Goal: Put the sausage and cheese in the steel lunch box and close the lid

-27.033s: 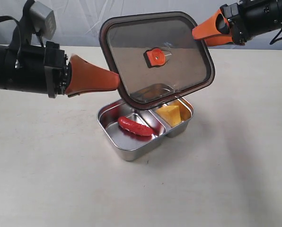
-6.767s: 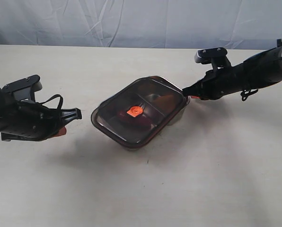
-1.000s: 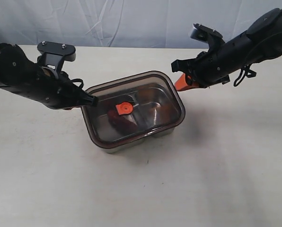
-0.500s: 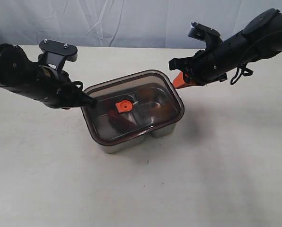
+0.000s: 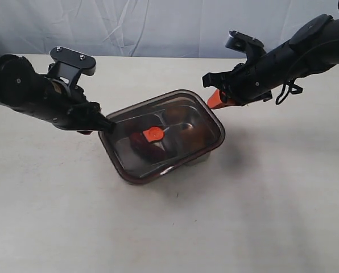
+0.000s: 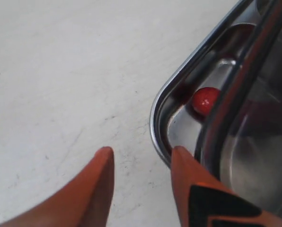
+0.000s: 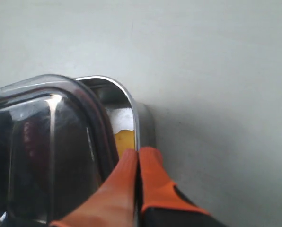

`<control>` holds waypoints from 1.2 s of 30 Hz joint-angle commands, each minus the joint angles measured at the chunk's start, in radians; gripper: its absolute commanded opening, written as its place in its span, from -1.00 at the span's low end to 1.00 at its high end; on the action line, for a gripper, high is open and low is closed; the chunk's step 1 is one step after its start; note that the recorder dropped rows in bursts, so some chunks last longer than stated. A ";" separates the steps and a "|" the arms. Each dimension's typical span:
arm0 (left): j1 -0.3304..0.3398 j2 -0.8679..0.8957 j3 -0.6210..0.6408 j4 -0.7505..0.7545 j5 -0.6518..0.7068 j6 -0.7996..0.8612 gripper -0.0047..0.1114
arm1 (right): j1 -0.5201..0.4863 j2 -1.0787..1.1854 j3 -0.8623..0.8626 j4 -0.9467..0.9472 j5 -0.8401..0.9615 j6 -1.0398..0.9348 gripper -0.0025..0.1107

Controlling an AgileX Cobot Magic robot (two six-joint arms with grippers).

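The dark translucent lid [image 5: 181, 122] with its orange valve [image 5: 153, 134] lies askew and tilted over the steel lunch box [image 5: 198, 160], hiding most of it. The sausage [image 5: 142, 142] shows dimly through the lid, and its red end [image 6: 206, 100] sits in the box corner [image 6: 159, 118]. The cheese [image 7: 124, 139] peeks out between the lid edge [image 7: 96, 118] and the box rim [image 7: 135, 113]. My left gripper [image 6: 141, 156] is open at the box's left corner, one finger against the rim, nothing between its fingers. My right gripper [image 7: 137, 153] is shut, its tips over the back right rim.
The box stands on a pale tabletop [image 5: 243, 216] with a grey cloth backdrop [image 5: 158, 23] behind. Both dark arms reach in from the sides, the left arm [image 5: 27, 94] and the right arm [image 5: 289, 57]. Nothing else lies on the table.
The lid has swung and slid toward the front right, now tilted and covering more of the box. The left gripper has come down to its left corner; the right gripper has come down too.
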 commanded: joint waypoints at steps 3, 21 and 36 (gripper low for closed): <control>-0.010 -0.007 -0.011 -0.006 -0.038 0.000 -0.18 | 0.010 -0.002 -0.009 0.031 0.031 -0.002 -0.97; 0.108 -0.058 -0.011 0.014 0.049 -0.040 -0.18 | 0.008 -0.008 -0.009 0.027 -0.018 -0.002 -0.97; 0.136 -0.247 0.041 0.005 0.173 -0.113 -0.31 | 0.019 -0.306 0.099 -0.167 0.171 0.105 -0.97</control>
